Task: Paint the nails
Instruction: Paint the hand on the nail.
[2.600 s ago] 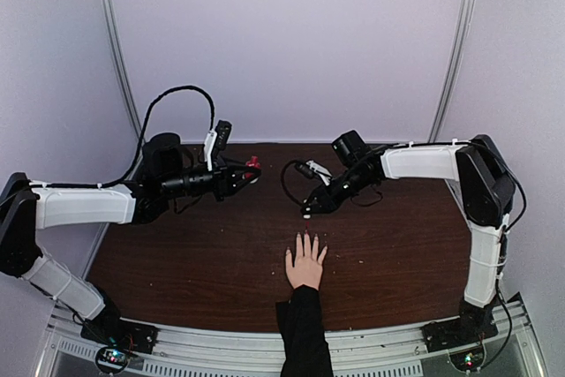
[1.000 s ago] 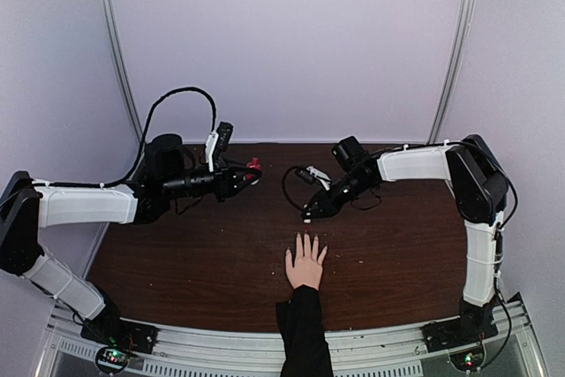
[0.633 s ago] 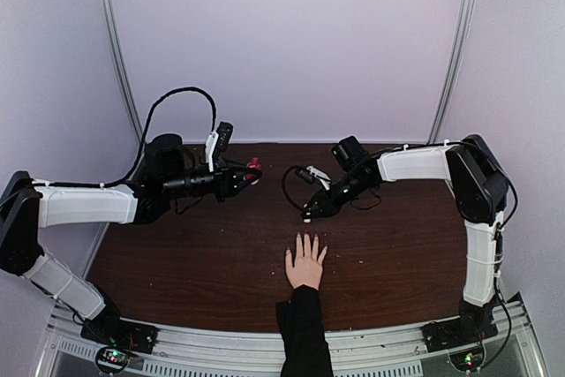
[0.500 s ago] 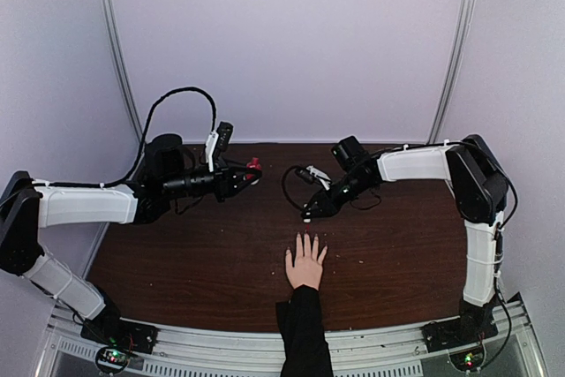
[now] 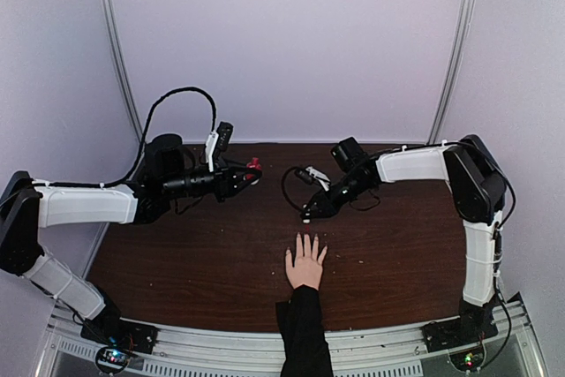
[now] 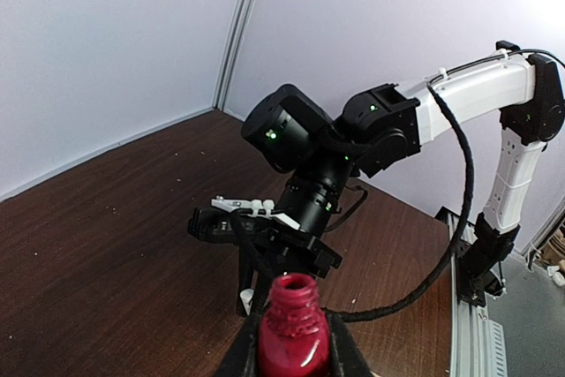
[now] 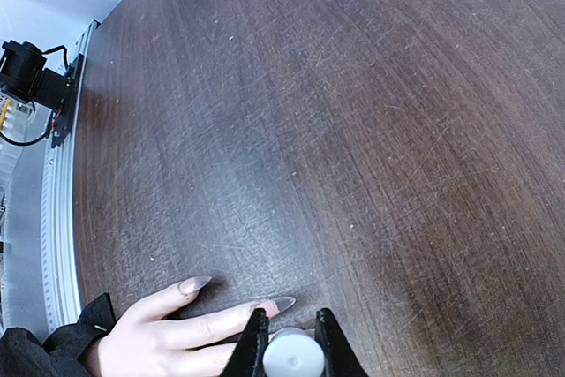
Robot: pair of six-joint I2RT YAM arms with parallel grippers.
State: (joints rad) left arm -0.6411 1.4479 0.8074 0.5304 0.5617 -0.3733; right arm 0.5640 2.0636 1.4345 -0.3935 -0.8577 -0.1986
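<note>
The right claw (image 7: 290, 343) is closed on a small white round cap (image 7: 293, 359), just beside the long pointed nails (image 7: 281, 304) of a pale hand (image 7: 168, 335) in a black sleeve (image 7: 35, 348), laid flat on the dark brown wooden worktop (image 7: 371, 112). The left claw (image 6: 293, 358) (well apart, toward the far edge) is clamped on an open red bottle (image 6: 292, 320).

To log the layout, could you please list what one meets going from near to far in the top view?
Black sleeve → hand → right gripper, shut on the white cap → red bottle in the left gripper.
</note>
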